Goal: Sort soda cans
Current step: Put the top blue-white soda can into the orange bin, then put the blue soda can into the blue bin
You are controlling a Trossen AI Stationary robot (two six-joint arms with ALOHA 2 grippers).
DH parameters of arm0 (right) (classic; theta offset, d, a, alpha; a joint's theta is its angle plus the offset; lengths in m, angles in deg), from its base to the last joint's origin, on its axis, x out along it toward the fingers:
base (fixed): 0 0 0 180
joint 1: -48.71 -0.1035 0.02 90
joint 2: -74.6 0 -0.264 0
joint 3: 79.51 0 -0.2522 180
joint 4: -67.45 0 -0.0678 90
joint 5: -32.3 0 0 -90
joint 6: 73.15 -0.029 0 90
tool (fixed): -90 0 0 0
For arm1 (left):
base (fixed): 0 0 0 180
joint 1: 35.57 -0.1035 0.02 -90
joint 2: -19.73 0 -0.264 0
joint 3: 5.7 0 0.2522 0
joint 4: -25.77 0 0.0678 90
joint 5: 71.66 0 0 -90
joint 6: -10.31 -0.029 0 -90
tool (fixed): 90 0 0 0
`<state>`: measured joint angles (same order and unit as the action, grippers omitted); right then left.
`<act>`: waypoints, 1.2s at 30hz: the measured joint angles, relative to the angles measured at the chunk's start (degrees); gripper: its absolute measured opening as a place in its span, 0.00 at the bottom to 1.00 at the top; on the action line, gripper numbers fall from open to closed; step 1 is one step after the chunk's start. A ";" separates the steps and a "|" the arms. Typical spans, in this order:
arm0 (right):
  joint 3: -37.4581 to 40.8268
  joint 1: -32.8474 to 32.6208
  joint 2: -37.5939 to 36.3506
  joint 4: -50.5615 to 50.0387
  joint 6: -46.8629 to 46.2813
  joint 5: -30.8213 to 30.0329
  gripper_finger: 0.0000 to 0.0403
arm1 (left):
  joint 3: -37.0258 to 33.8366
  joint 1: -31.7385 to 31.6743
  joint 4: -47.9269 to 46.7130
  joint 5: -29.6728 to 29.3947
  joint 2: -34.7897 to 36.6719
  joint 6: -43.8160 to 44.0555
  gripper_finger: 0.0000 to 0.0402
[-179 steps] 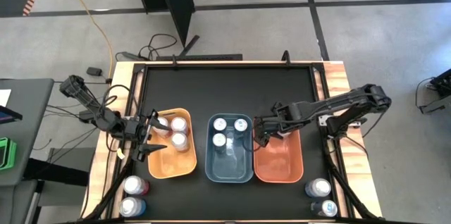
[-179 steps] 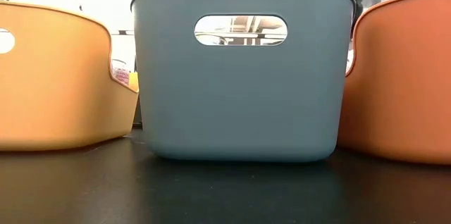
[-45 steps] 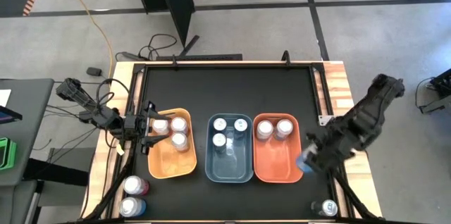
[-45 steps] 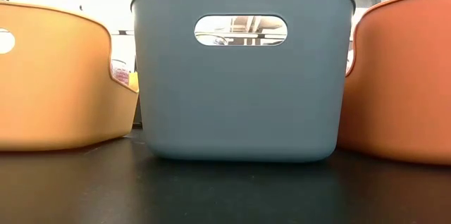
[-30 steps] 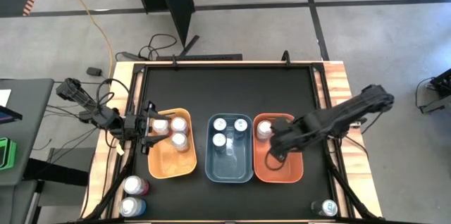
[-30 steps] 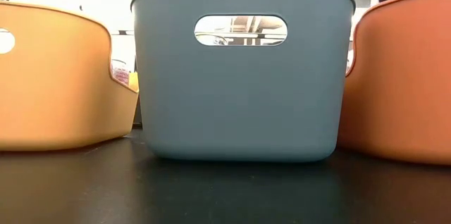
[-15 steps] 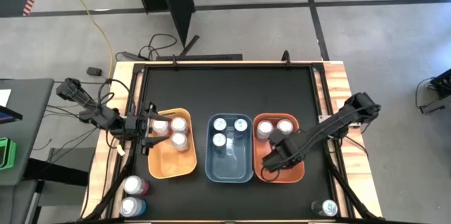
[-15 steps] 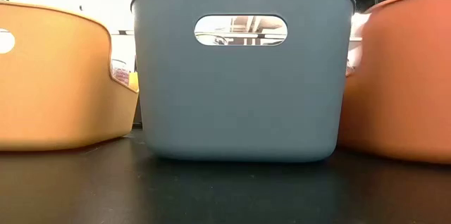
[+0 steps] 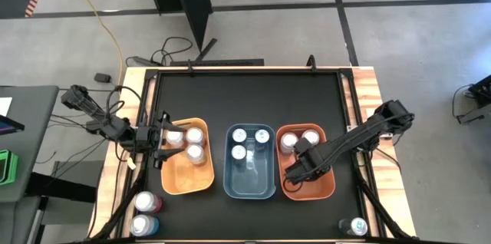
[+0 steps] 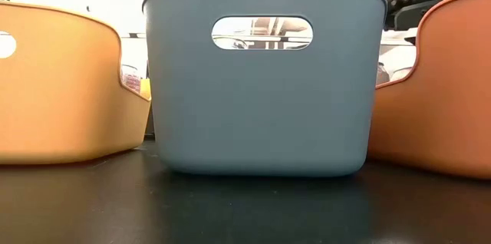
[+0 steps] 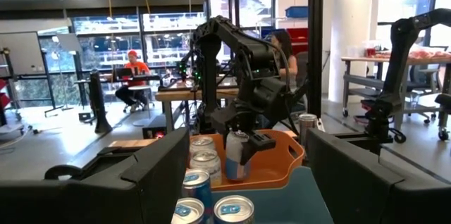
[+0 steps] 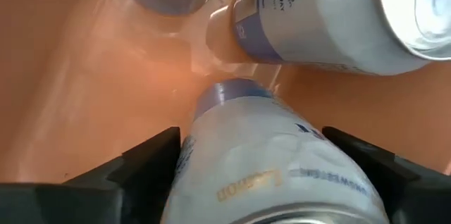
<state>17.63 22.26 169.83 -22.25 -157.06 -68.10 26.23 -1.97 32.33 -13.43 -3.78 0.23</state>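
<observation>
Three bins stand in a row: orange (image 9: 201,184), blue (image 9: 250,190) and red-orange (image 9: 316,190). My right gripper (image 9: 295,169) is inside the red-orange bin, opening around a silver-white can (image 12: 275,160); two more silver-white cans (image 9: 288,141) stand at that bin's far end. My left gripper (image 9: 163,150) hangs open and empty over the orange bin's left rim, beside three cans (image 9: 194,152) in it. Three cans (image 9: 240,134) stand in the blue bin. Two cans (image 9: 146,202) stand on the table at the near left and one (image 9: 353,227) at the near right. My right gripper is letting go of the silver-white can, its two fingers still by the sides of its body (image 12: 211,182), toward its top end. The fingers come from above, pointing down along the can. The can stands roughly upright (image 11: 235,155) with its lower end inside the red-orange bin; I cannot tell whether it touches the floor.
The bins fill the middle of the black table top (image 9: 245,98), which is bare on its far half. Wooden rails (image 9: 367,90) run along the table's sides. Beyond the table, the left wrist view shows a room with desks and a seated person (image 11: 132,76).
My right gripper has gone toward the table's near edge and down into the red-orange bin with the silver-white can, uncovering the two cans at the bin's far end. The red-orange bin has shifted: its near end has swung a little toward the table's right.
</observation>
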 joint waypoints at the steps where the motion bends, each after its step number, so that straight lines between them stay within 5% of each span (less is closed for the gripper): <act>1: 0.00 -0.01 0.00 -0.10 0.18 -0.09 0.91 | 0.00 0.00 -0.01 0.00 0.00 0.00 0.69; 7: 0.00 -0.02 0.01 -0.29 0.43 -1.91 0.98 | 0.00 -0.02 -0.03 0.23 0.00 -0.03 0.69; 26: -4.93 -1.91 -4.02 -9.20 -0.10 -7.07 0.96 | 0.00 0.00 -0.10 0.52 -0.02 -0.12 0.69; 36: -9.29 -9.54 -11.46 -10.53 -0.19 -16.92 0.96 | 0.00 0.00 -0.35 0.57 -0.01 0.74 0.69</act>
<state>8.34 12.72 158.37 -32.78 -157.25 -85.02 26.23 -1.97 31.98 -12.86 -3.79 0.97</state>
